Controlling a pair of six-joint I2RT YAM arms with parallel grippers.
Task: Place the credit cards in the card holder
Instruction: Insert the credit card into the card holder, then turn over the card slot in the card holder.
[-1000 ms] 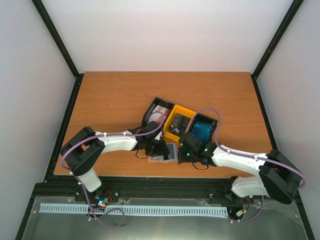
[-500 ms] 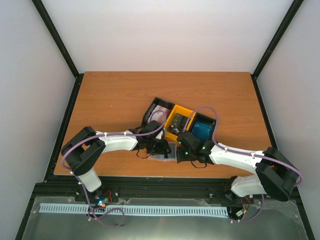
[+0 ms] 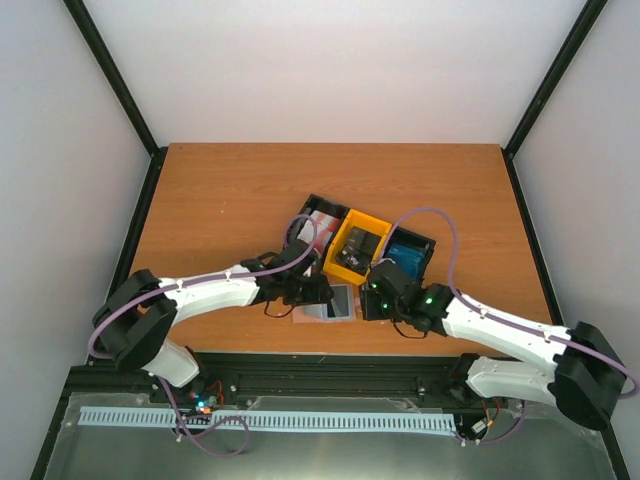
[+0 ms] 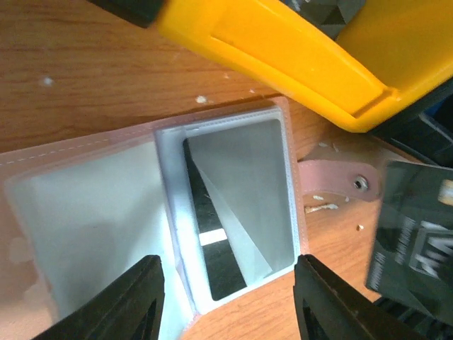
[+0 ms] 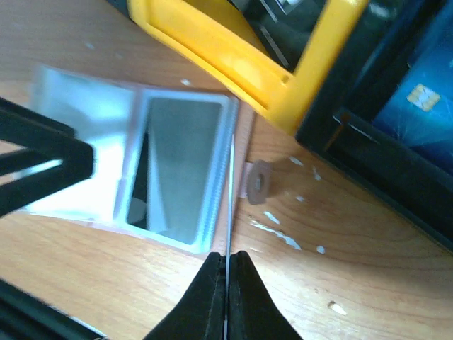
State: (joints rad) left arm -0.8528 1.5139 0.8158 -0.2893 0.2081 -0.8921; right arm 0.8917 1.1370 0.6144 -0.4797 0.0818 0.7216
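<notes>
"Where's the holder [image 3: 328, 303]?"
"Open on the bench [image 3: 220, 200], beneath the left pincer [image 4: 230, 283], jaws spread. The right pincer [image 5: 226, 273] pinches a dark card [image 4: 414, 227] edge-on, parallel to the holder's right edge."

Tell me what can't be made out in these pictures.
Top view: the card holder is partly covered by the left end effector; cards in the bins are too small to count.
Left wrist view: the dark card is cut off by the right edge, its print blurred.
Right wrist view: that card sits edge-on in the right end effector, face hidden.
</notes>
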